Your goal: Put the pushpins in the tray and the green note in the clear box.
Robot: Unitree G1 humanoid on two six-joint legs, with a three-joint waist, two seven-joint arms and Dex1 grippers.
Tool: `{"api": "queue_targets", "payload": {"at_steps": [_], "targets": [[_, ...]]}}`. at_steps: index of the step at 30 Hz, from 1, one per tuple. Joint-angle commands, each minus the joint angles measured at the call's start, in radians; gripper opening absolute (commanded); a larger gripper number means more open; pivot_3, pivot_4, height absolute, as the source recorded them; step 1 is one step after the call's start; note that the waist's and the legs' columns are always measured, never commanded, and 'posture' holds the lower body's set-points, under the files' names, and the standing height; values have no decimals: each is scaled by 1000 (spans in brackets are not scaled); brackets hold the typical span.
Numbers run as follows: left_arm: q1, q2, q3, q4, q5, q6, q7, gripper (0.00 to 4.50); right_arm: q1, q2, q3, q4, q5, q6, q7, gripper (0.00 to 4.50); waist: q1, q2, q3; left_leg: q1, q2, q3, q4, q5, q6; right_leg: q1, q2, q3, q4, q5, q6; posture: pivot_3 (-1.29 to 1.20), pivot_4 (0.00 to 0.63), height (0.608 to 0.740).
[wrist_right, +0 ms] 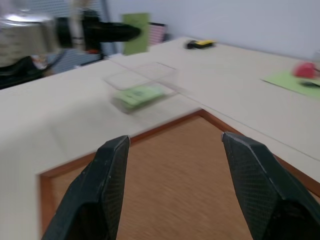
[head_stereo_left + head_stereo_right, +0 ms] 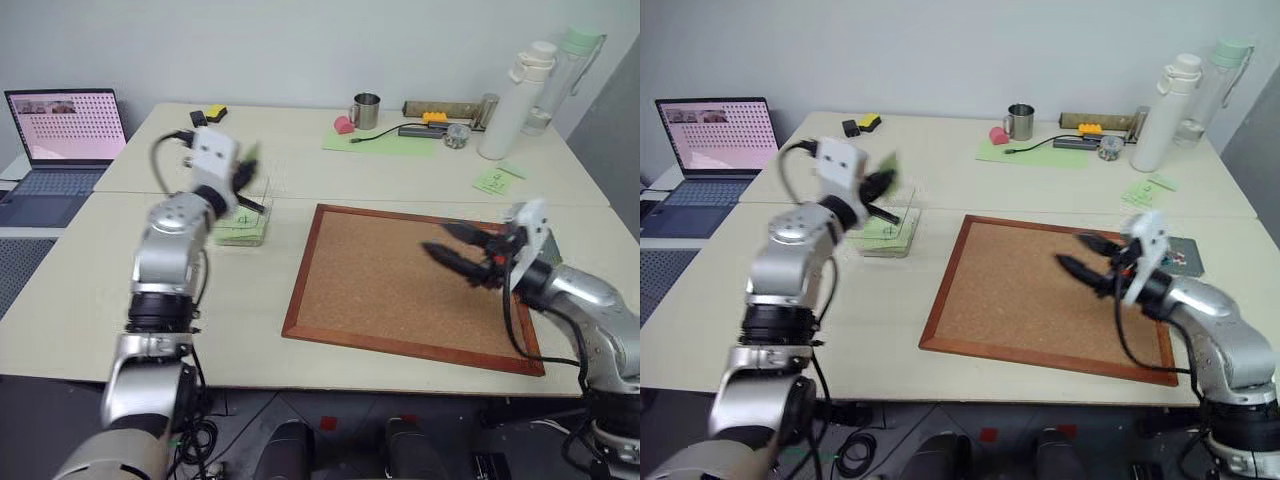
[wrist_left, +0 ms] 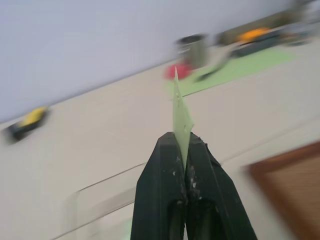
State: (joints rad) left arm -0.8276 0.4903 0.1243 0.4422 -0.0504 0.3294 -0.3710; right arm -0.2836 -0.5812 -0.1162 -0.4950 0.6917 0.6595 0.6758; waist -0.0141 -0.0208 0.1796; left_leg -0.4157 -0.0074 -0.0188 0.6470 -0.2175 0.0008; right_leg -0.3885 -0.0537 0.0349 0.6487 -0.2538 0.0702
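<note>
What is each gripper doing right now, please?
Left gripper: shut on the green note.
Right gripper: open, holding nothing, over the cork board.

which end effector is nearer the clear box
Left. The left end effector, shut on a green note, is just above the clear box. The right end effector is open over the corkboard, well off to the box's right.

Left gripper (image 2: pixel 883 185) pinching a green note (image 2: pixel 887 164) above the clear box (image 2: pixel 886 233), cork board (image 2: pixel 1045 294) at its 4 o'clock, right gripper (image 2: pixel 1087 257) spread over the board
</note>
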Motion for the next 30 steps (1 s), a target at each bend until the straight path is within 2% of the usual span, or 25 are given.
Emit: {"api": "queue_targets", "payload": {"at_steps": [1, 5, 13, 20, 23, 26, 30], "targets": [[-79, -6, -8, 151, 44, -68, 77, 0, -35, 16, 27, -118, 61, 68, -67, 3064, 15, -1, 0, -1, 0, 0, 0, 0, 0, 0, 0, 0, -1, 0, 0, 0, 150, 740], [-117, -25, -14, 253, 46, -96, 92, 0, -56, 30, 40, -128, 62, 84, -102, 3064, 22, -5, 1, -2, 0, 0, 0, 0, 0, 0, -1, 0, -2, 1, 1, 0, 150, 740], [-103, -48, -20, 269, 25, -121, 42, 1492, -44, 34, 40, -132, 39, 76, -134, 3084, 12, -5, 1, -3, 0, 0, -2, 0, 0, -2, 0, 0, -1, 1, 0, 0, 150, 740], [-80, -45, -43, 207, 31, -139, 18, 2847, -25, 21, 23, -115, 12, 48, -139, 3084, 12, -5, 1, -2, 0, 0, -1, 0, 0, -2, 0, 0, 0, 1, 0, 0, 150, 740], [-39, -54, -49, 47, -60, -97, -129, 3503, 4, -4, 2, -100, -21, 23, -128, 3084, 12, -5, 1, -2, 0, 1, -1, 0, 0, -2, -1, 0, -1, 1, 0, 0, 150, 740], [69, -6, -77, -222, -218, 88, -361, 3503, 69, -61, -24, -94, -92, 5, -136, 3084, 12, -5, 1, -3, 0, 1, -2, 0, 0, -1, -1, 0, -1, 1, 0, 0, 150, 740], [242, 105, -115, -478, -294, 218, -500, 3503, 168, -107, -98, -109, -98, 7, -122, 3084, 6, -5, 1, -2, 1, 2, -2, -1, -1, -2, -1, 2, -1, 0, -1, 0, 150, 740]]}}
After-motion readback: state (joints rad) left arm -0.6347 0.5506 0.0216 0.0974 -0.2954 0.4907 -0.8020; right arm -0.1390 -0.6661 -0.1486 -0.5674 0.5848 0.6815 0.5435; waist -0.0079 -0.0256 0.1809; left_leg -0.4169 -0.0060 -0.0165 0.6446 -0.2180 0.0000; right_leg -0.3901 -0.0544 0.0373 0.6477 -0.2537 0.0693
